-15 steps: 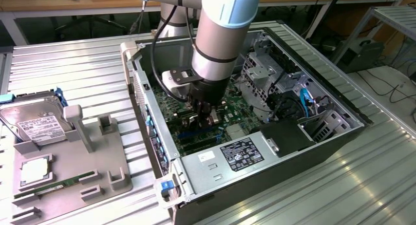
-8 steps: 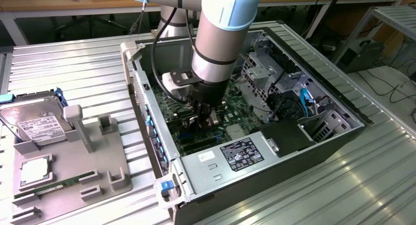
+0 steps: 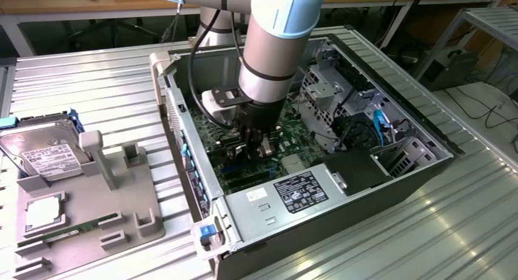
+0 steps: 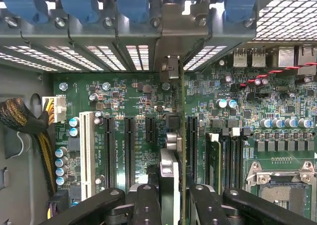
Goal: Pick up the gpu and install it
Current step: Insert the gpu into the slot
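My gripper (image 3: 257, 148) reaches down inside the open computer case (image 3: 421, 171), low over the green motherboard (image 3: 301, 137). In the wrist view the gpu (image 4: 179, 136) stands edge-on between my black fingers (image 4: 147, 205), and the gripper (image 4: 176, 205) is shut on it. The card runs as a thin line among the black expansion slots (image 4: 130, 145). Its silvery bracket (image 4: 171, 66) reaches the case's rear slot openings, under the blue latches (image 4: 133, 2). Whether its lower edge sits in a slot I cannot tell.
At the exterior view's left a grey fixture tray (image 3: 121, 201) holds a silver hard drive (image 3: 45, 151), a processor (image 3: 45, 210) and a green memory stick (image 3: 73, 231). A power supply (image 3: 304, 192) fills the case's near corner. Memory slots (image 4: 233, 155) and an open processor socket (image 4: 282, 185) flank the card.
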Motion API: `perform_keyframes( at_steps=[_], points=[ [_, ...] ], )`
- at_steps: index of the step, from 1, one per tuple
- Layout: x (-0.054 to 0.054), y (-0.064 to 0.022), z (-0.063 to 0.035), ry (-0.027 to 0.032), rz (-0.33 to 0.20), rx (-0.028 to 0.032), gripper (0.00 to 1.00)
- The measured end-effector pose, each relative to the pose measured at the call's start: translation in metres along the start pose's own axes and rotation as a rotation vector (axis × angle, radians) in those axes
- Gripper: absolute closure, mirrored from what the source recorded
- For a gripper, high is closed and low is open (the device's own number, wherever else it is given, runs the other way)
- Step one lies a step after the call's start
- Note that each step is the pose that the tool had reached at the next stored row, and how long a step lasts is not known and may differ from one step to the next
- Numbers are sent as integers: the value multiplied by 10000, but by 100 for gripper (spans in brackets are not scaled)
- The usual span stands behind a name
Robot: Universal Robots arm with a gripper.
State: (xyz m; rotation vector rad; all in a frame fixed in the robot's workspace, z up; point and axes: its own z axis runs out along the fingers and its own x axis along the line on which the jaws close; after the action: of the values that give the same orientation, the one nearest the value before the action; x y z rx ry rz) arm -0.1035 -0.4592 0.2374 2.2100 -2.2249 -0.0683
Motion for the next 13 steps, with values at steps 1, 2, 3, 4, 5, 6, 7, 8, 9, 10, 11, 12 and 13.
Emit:
perform_keyframes(
  at_steps=[1,2,3,4,5,6,7,8,9,10,11,12,13],
  points=[
    [0,0,0,0,0,0,72],
    [0,0,0,0,0,0,72],
    [0,0,0,0,0,0,72],
    [0,0,0,0,0,0,72],
    [0,0,0,0,0,0,72],
    [0,0,0,0,0,0,72],
    [0,0,0,1,0,0,72],
    [0,-1,4,1,0,0,72],
    [0,-1,12,2,-1,0,72],
    [1,-1,19,6,-1,-1,72],
    [1,-1,25,6,-1,-2,72],
    [1,-2,33,2,-2,0,72],
    [1,-2,39,0,-1,-1,72]
  ],
)
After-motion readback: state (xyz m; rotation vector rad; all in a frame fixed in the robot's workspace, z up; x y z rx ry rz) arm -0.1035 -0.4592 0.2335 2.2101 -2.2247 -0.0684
